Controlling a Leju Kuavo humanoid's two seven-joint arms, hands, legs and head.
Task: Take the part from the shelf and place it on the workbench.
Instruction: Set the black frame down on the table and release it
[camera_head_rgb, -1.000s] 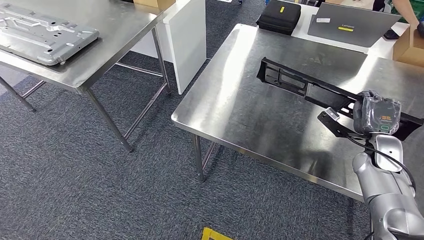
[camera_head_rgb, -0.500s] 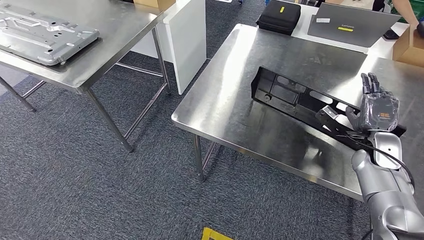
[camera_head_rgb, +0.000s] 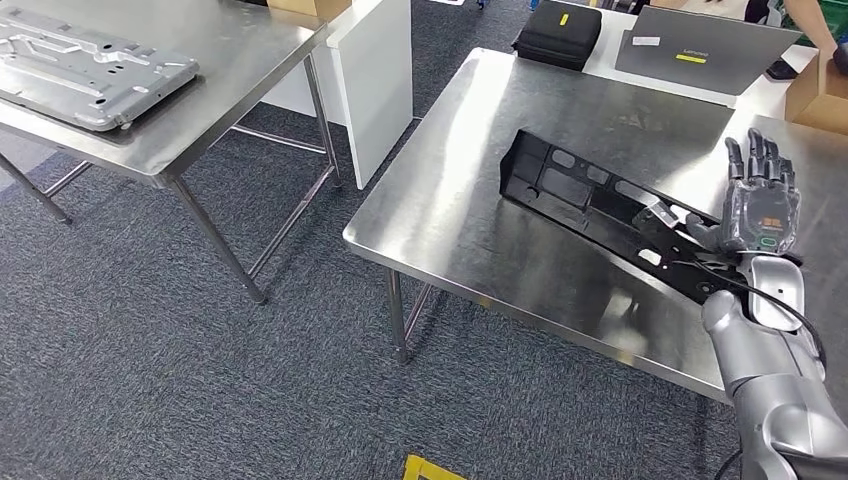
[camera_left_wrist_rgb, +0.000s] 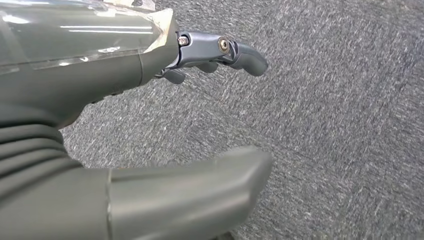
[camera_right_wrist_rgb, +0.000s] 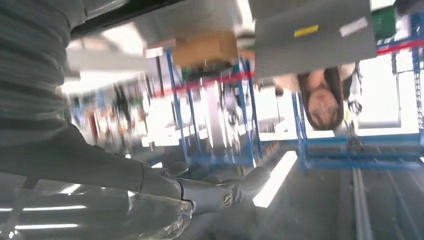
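The part, a long black plastic bracket, lies slantwise on the steel workbench, its open side facing up. My right hand hovers at the part's near right end with fingers stretched out and apart, holding nothing. Whether the thumb still touches the part I cannot tell. The right wrist view has the same hand with fingers extended. In the left wrist view my left hand hangs over grey carpet, thumb and fingers apart and empty.
A second steel table at the left carries a grey metal plate. A white panel stands between the tables. Beyond the workbench sit a black case, a grey laptop and a cardboard box. A person stands by blue racks.
A second ago my right hand gripped the part above the workbench. Since then the part has come down onto the bench and tipped open side up, and the hand has let go and spread.
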